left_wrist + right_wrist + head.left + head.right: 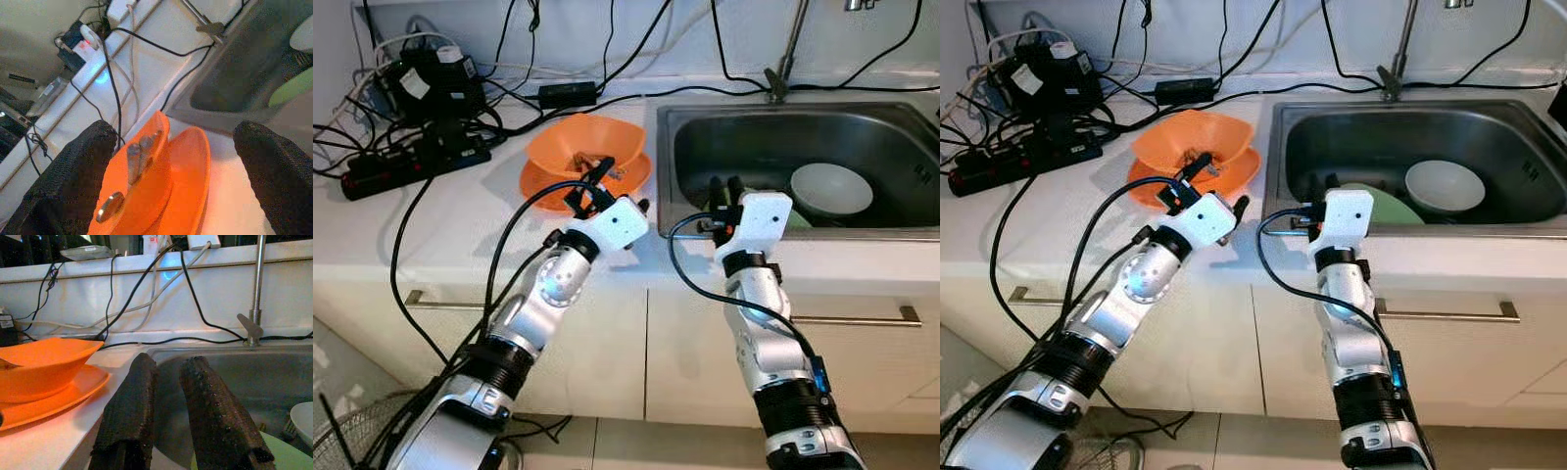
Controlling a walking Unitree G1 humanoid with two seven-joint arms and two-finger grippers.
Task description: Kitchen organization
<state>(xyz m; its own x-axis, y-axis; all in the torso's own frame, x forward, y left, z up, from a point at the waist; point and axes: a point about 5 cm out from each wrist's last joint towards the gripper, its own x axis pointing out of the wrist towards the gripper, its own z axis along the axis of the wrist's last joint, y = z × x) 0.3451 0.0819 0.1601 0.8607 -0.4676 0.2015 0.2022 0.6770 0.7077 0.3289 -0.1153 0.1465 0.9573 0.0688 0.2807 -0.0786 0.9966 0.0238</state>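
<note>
Left claw [590, 188]: spread wide, holding nothing, poised at the near rim of the orange bowl [585, 145]. Right claw [722, 188]: fingers drawn close with a narrow gap, holding nothing, hanging over the near left edge of the sink [901, 117].

Task items: orange bowl, seated on an orange plate [540, 184], both on the white bench [440, 225] just left of the sink. Small metal pieces [138, 152], possibly cutlery, lie inside the bowl; their exact kind cannot be told. White bowl [832, 188] and green plate [1386, 206] lie in the sink basin.

Risks, as judged:
- Bowl sits loose on the plate; a pinch on the thin, sloping rim may slip or tip it, spilling the metal pieces.
- A nudge from the left claw could slide bowl and plate together toward the sink edge.
- Lifting the bowl alone may drag the plate if the two stick.
- Right claw reaching down could knock the sink wall or clack against the green plate.

Surroundings and obstructions:
- Black cables [607, 69] trail across the bench behind the bowl, one running toward the faucet [781, 69]; a sweeping arm could snag them.
- Power strip [411, 162] and adapters [431, 78] crowd the far left of the bench, limiting set-down room there.
- Robot's own black wrist cables loop near both claws.
- Drawer handle [862, 318] below the sink.
</note>
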